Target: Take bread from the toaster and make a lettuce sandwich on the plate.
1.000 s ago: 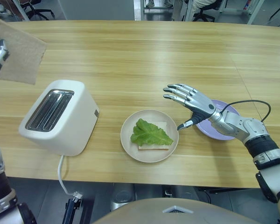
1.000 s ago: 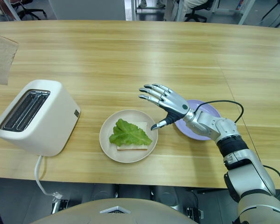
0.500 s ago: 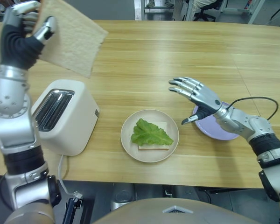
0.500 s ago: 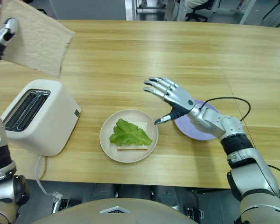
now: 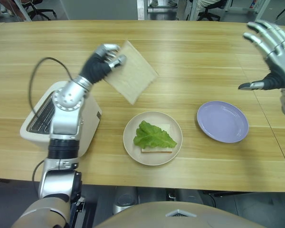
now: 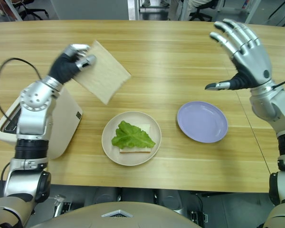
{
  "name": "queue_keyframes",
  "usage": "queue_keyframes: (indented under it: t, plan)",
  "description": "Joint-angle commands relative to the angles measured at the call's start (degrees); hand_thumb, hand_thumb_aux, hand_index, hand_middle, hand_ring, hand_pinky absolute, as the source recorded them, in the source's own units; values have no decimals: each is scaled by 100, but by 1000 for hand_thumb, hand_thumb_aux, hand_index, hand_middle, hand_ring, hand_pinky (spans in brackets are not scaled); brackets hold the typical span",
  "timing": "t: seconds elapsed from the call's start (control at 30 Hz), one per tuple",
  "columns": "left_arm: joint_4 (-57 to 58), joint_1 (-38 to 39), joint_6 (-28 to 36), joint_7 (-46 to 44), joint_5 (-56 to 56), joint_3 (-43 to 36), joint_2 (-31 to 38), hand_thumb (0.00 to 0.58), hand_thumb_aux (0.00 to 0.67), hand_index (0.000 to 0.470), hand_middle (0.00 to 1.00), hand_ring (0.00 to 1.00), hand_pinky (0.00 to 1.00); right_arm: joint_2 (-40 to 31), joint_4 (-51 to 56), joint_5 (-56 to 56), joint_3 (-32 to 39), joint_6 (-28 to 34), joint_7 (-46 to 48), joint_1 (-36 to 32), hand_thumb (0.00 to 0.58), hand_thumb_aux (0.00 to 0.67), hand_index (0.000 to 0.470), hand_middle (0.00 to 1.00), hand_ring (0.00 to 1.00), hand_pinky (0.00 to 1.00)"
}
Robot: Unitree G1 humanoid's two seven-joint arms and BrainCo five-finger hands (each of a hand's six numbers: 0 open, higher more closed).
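The left robot hand (image 5: 101, 61) pinches a slice (image 5: 134, 77) of bread by its upper-left edge. It holds the slice tilted in the air above the worktop (image 5: 190, 61), up and to the left of the plate (image 5: 174, 145). On that plate a lettuce (image 5: 153, 136) leaf lies over a bottom slice (image 5: 165, 127), whose pale corners show around it. The toaster (image 5: 88, 124) stands to the left, partly behind the forearm, with its slots looking empty. The right robot hand (image 6: 243, 51) is raised off to the right with fingers spread, holding nothing, above and beyond a purple plate (image 5: 222, 121).

The step in hand looks like the closing one: topping the sandwich. The next move calls for carrying the slice down and right until it is over the lettuce. It should then be levelled and squared with the bottom slice before release. Let go while tilted, it would likely slide off the leaf.
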Motion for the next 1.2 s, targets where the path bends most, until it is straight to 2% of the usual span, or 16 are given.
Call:
queue_keyframes:
  t: [0.03,0.23,0.4,0.63,1.13,1.2]
  plan:
    - [606,-108,135,-556,-97,-320,-96,580,670,460,1000,1000,1000,132,-153,-166,97,116,73,47,0,0,0,0,0,0]
    - [1490,-242,163,-1257,-87,-623,-252,580,670,460,1000,1000,1000,348,-181,-340,268,205,100,10,0,0,0,0,0,0]
    - [1876,-324,-194,-1852,240,-1050,-130,580,670,460,1000,1000,1000,462,-136,-420,396,208,128,-39,0,0,0,0,0,0]
    - [2667,-866,-576,-2371,631,-1534,-297,580,670,460,1000,1000,1000,550,32,-709,662,274,45,-117,0,0,0,0,0,0]
    - [4291,-1682,-1597,-2036,1469,-1917,-768,580,670,460,1000,1000,1000,657,101,-720,794,198,0,-149,0,0,0,0,0,0]
    - [4453,-1712,-1693,-1966,1556,-1920,-759,580,670,460,941,941,941,671,111,-713,800,191,9,-161,0,0,0,0,0,0]
